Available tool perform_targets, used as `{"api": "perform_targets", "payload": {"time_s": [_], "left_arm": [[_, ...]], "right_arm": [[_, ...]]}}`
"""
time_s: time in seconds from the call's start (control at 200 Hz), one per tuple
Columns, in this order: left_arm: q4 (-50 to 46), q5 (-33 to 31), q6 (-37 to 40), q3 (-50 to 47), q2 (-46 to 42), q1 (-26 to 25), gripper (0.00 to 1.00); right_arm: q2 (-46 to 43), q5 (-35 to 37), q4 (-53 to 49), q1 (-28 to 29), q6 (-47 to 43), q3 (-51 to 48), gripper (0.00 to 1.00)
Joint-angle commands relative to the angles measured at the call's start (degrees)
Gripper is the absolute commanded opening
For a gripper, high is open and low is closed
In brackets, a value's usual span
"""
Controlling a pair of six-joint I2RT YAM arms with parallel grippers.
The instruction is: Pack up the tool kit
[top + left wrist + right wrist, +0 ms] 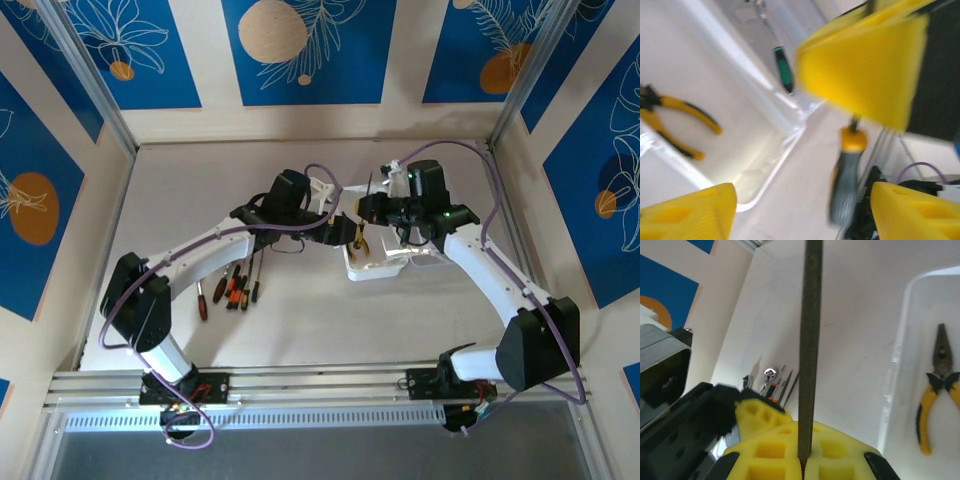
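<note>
"What has the right gripper (803, 452) got?"

"It's clamped on the dark shaft of a grey-handled tool (844, 187). The handle hangs out one side of its fingers and the tip pokes out the other. It could be a screwdriver or a slim file, I can't tell which. The left gripper (800, 200) stands wide open on either side of that handle and touches nothing."

"And the case?"

"The translucent white case (940, 305) lies just beside and below the right gripper. Yellow-handled pliers (939, 385) sit flat on its floor. More screwdrivers (232, 288) lie loose on the tabletop (300, 330), well to the left of the left gripper."

"So how would you finish this step?"

"I'd draw the left gripper clear first, so nothing knocks the handle. The hold is on a narrow, straight-sided, matte metal shaft, and I'd guess the weight is in that ribbed grey handle with the orange collar, so it may pivot. I'd carry it slowly and lower it over the raised rim. Then I'd lay it alongside the pliers, not across them, and only let go once the handle rests down."

"Is the case slippery?"

"It looks glossy, moulded plastic with rounded corners. A dropped tool would likely skid."
</note>
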Motion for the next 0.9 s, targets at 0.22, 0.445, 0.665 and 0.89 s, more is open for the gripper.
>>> {"api": "perform_targets", "payload": {"time_s": [0.22, 0.445, 0.665, 0.89], "left_arm": [[-23.4, -21.0, 12.0, 1.1, -10.2, 12.6, 1.0], [-28.6, -29.5, 15.8, -4.8, -14.6, 20.5, 1.0], [-26.9, -27.8, 15.4, -10.1, -16.6, 23.8, 1.0], [-25.3, -26.1, 14.4, -12.2, -15.9, 24.0, 1.0]], "right_arm": [[1.5, 7.4, -21.9, -12.1, -17.0, 12.0, 0.0], [10.1, 27.2, -31.2, -13.7, -26.3, 21.7, 0.0], [18.3, 38.3, -31.4, -11.9, -31.5, 26.1, 0.0], [24.0, 43.4, -30.3, -8.6, -36.2, 27.5, 0.0]]}}
